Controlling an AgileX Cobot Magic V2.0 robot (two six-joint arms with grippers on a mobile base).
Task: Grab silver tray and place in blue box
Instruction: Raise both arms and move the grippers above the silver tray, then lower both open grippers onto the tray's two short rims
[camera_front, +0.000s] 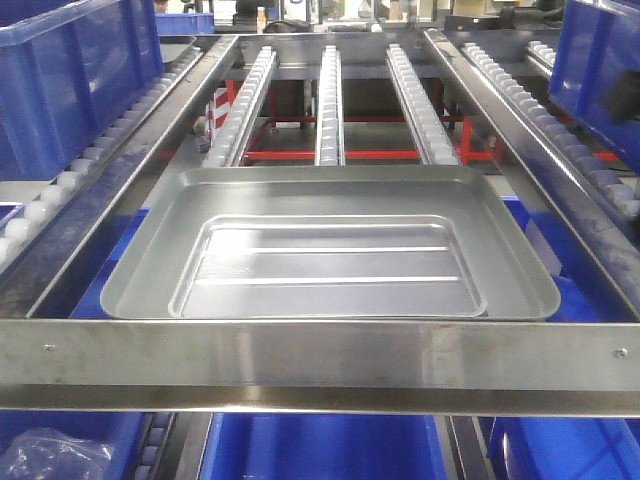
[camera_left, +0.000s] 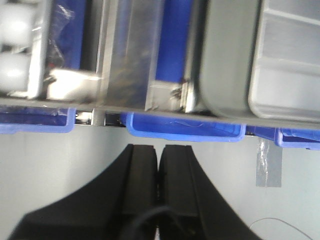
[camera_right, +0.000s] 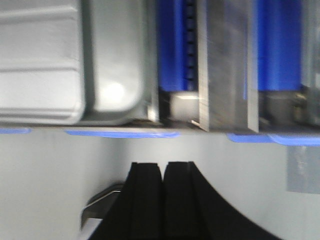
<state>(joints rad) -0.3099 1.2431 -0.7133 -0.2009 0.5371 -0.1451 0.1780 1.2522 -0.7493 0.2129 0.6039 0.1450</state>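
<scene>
**Steel rack carrying the tray, both grippers closed in front of it**

Steel roller rails (camera_front: 330, 100) are running away from the camera in three lanes, framed by a bright metal front bar (camera_front: 320, 355), with red struts (camera_front: 370, 155) behind. The silver tray (camera_front: 330, 250) is lying flat on the near ends of those rails, just behind the front bar. Its two long ridges are running side to side across the recessed centre, and blue is showing under its left and right edges. Tall blue bins (camera_front: 70, 80) are sitting on the side lanes, one at upper left and another at upper right. A blue box (camera_front: 320, 450) is showing below the front bar, and a crumpled plastic bag (camera_front: 50, 455) is lying in the compartment at lower left.

The left gripper (camera_left: 159, 150) is hovering over pale floor (camera_left: 75, 175), short of the rack's edge, its black fingers (camera_left: 142, 165) pressing together with nothing between them. In its wrist view a corner of the tray is appearing at upper right and white rollers (camera_left: 15, 40) at upper left. A blue container rim (camera_left: 185, 132) is sitting directly ahead, and a strip of grey tape (camera_left: 268, 162) is lying on the floor.

The right gripper (camera_right: 163, 165) is likewise hanging clear of the rack, fingers meeting and gripping nothing. Its wrist view is blurred, yet the tray's rounded corner is showing at upper left, apart from the fingertips.
</scene>
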